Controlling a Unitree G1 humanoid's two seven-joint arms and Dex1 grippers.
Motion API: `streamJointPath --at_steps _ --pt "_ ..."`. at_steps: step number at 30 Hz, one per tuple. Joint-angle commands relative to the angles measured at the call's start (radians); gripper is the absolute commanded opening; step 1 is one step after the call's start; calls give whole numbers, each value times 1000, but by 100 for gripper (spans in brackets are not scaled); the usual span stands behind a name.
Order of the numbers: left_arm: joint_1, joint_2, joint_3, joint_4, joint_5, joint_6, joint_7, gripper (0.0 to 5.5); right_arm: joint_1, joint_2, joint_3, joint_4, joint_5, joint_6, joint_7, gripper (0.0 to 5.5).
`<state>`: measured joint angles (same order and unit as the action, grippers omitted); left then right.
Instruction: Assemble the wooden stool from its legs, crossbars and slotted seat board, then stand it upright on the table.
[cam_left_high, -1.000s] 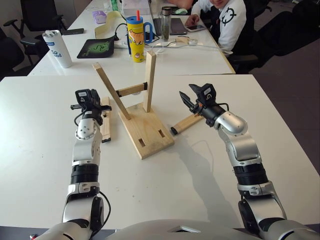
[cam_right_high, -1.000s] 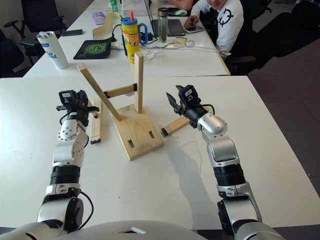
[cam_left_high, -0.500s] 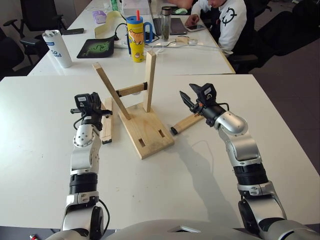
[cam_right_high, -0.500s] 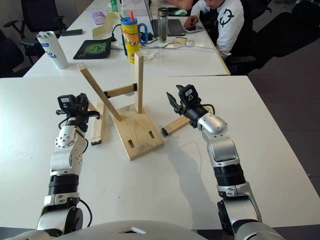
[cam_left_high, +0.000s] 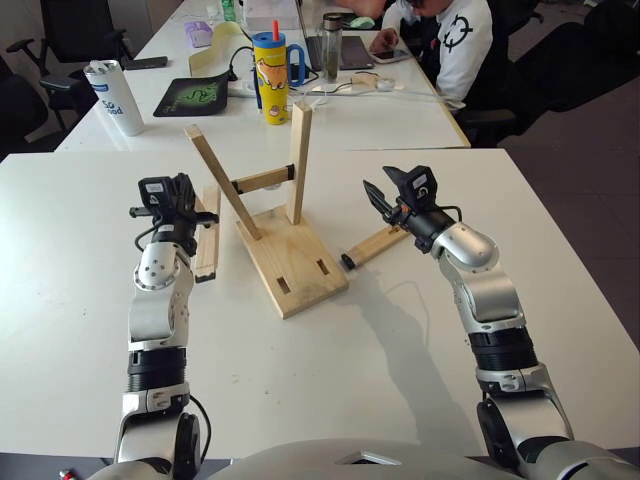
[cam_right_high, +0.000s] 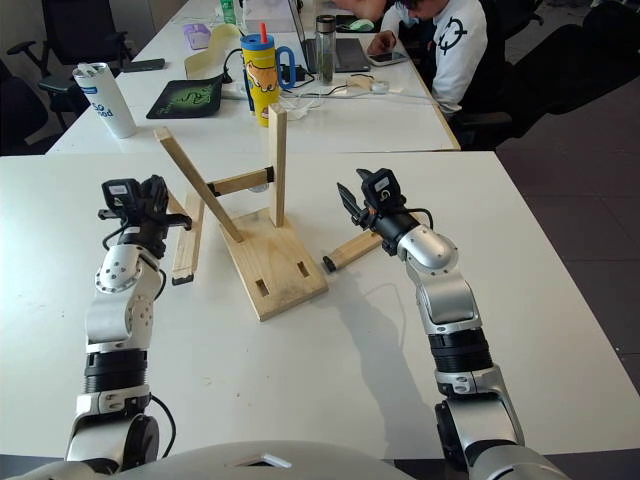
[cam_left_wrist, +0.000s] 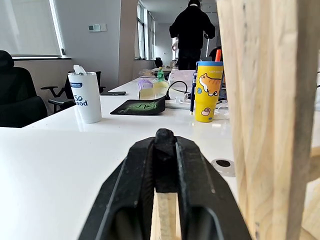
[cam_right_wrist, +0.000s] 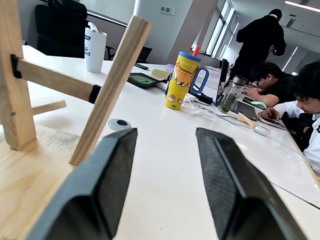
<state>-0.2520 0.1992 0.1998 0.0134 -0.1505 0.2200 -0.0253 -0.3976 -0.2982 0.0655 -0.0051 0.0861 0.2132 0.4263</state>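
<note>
Two entries. Left gripper (cam_left_wrist: 165, 160): my fingers (cam_left_wrist: 132, 175) are clamping a loose leg (cam_left_high: 208, 240) at nine o'clock of the seat board (cam_left_high: 300, 270). Right gripper (cam_right_wrist: 165, 142): gaping wide, empty, over another leg (cam_left_high: 376, 246) at three o'clock. I am judging a square grip best for lining up an empty slot (cam_left_high: 283, 285).
</note>
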Motion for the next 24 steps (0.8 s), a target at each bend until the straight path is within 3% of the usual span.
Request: streamJointPath --at_steps 1,8,24 --pt "177 -40 -37 -152 21 19 9 44 2 -5 -7 -2 -4 -4 -1 217" --pt "280 -77 -93 -386 42 106 39 44 18 -5 -17 -22 -6 3 -12 217" --pt "349 -68 -120 -128 61 30 -26 44 13 1 -17 -23 -1 6 -16 217"
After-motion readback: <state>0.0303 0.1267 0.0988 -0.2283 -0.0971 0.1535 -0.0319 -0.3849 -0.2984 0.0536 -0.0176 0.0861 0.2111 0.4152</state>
